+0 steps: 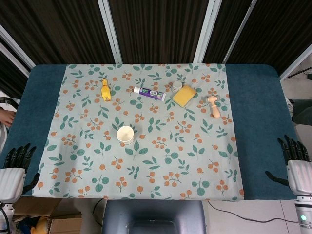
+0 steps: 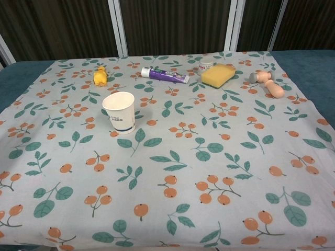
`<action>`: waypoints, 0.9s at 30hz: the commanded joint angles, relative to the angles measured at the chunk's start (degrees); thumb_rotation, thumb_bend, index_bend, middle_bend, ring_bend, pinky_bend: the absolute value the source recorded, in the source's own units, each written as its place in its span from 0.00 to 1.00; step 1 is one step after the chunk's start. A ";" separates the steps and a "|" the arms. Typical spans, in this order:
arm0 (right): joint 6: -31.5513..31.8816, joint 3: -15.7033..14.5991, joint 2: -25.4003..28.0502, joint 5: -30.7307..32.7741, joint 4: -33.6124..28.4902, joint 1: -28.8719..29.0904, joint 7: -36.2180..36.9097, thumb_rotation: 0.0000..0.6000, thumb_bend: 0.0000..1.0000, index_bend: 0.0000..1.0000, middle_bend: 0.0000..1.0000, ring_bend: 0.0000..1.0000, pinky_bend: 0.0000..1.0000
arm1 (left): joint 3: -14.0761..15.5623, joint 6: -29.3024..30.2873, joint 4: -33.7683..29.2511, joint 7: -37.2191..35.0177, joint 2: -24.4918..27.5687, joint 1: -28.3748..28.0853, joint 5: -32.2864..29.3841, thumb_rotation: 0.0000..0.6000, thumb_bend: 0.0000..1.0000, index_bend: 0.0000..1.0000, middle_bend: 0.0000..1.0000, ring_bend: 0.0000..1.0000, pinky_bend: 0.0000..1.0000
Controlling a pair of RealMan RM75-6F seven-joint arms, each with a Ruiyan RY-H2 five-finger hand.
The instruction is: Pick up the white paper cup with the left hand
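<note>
Leaf-and-berry patterned tablecloth (image 1: 146, 161) carries an upright white paper cup (image 1: 125, 134) at centre-left. Left hand (image 1: 15, 165) at eight o'clock and right hand (image 1: 296, 163) at four o'clock rest apart from it, fingers spread, empty.

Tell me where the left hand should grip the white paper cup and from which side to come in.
Grip the white paper cup around its side wall at mid-height, coming from its left, where the left hand waits open. The cup stands upright, mouth up, with bare cloth around it, so a sideways wrap probably suits better than pinching the thin rim.
</note>
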 commanded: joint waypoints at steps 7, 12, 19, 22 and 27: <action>-0.23 -0.09 -0.07 -0.04 0.00 0.07 -0.42 1.00 0.02 0.00 0.00 0.00 0.00 | 0.44 -1.03 -0.01 0.19 0.06 -0.15 -0.13 1.00 0.34 0.00 0.00 0.00 0.00; -0.10 0.08 0.17 0.00 -0.36 0.08 -0.54 1.00 0.02 0.00 0.00 0.00 0.00 | 0.23 -1.44 -0.68 0.81 0.20 -1.02 0.85 1.00 0.35 0.00 0.00 0.00 0.00; -0.63 -0.06 0.29 -0.17 -1.16 0.42 -1.65 1.00 0.02 0.00 0.00 0.00 0.00 | -2.14 -6.66 -5.87 5.41 2.23 -6.77 2.57 1.00 0.35 0.00 0.00 0.00 0.00; -0.73 -0.03 0.30 -0.11 -1.45 0.50 -2.13 1.00 0.02 0.00 0.00 0.00 0.00 | -4.36 -11.38 -10.11 8.89 3.54 -11.22 2.38 1.00 0.35 0.00 0.00 0.00 0.00; -1.07 -0.05 0.22 0.57 -1.18 0.34 -2.06 1.00 0.02 0.00 0.00 0.00 0.00 | -8.60 -21.72 -16.13 13.55 3.69 -19.71 -1.76 1.00 0.32 0.00 0.00 0.00 0.00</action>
